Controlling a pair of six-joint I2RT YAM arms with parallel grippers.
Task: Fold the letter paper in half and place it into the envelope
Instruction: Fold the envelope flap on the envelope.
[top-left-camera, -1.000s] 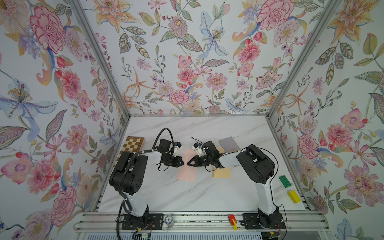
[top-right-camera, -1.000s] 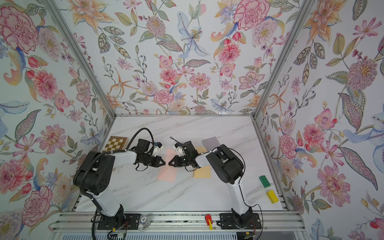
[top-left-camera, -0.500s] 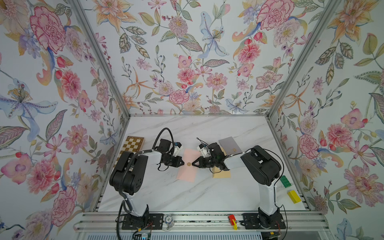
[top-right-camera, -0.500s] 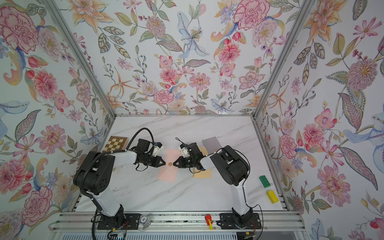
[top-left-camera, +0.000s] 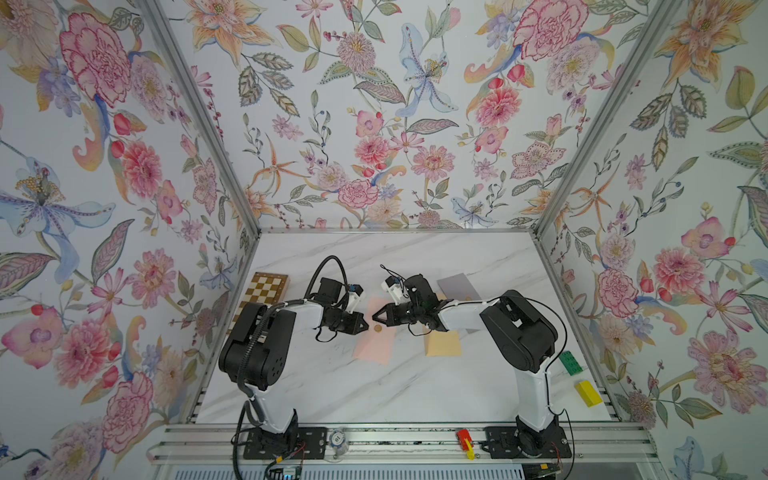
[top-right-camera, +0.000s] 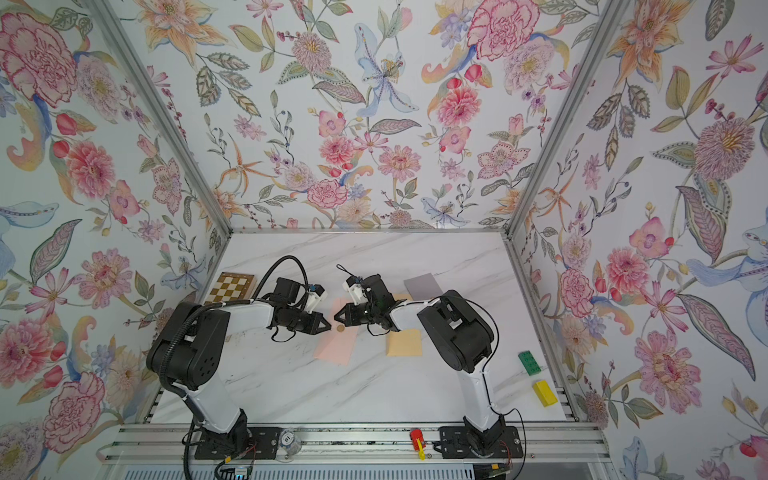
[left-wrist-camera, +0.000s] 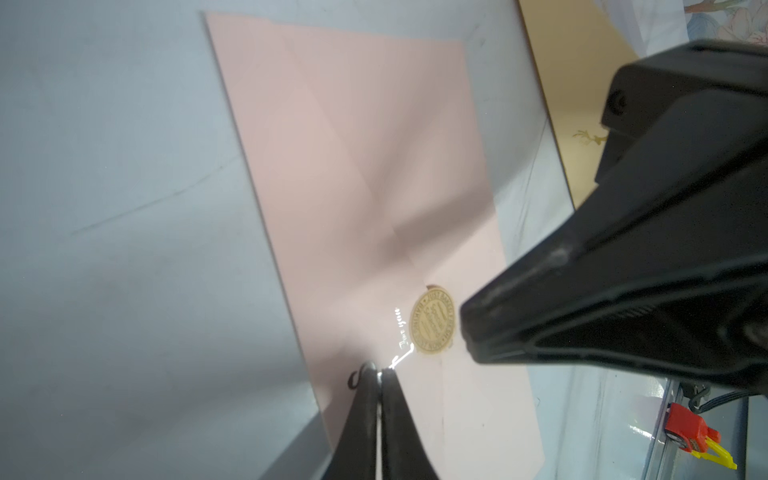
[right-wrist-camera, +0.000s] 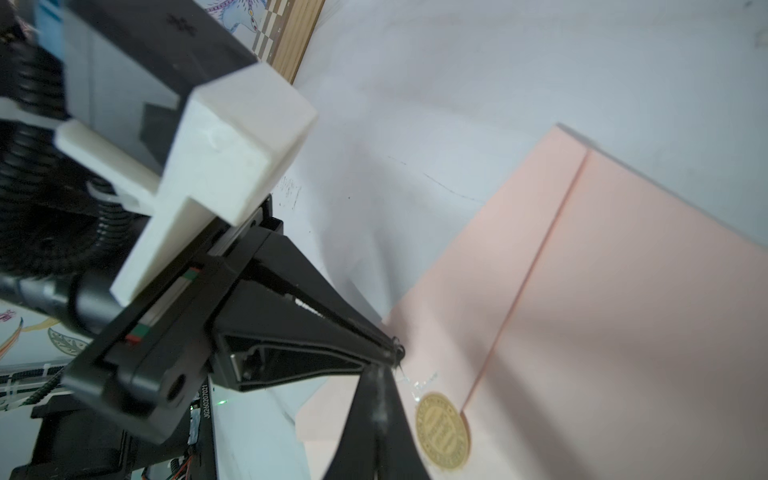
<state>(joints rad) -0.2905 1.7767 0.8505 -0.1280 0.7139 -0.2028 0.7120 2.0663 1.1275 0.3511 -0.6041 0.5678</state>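
Flanking the seal on the envelope, left gripper and right gripper are both pinched together, right nearer.

Top views: high at the front, looking down over the whole white marble counter; near-identical.
Left wrist: close behind left pincer, facing pink paper envelope.
Right wrist: close behind right pincer; shares round gold sticker.

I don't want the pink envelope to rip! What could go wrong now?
The left gripper and right gripper, both shut, point tip to tip beside the gold sticker; they might bump. Their tips could scrape or crease the pink envelope. The sticker seems to seal it shut, and the yellow paper lies outside.
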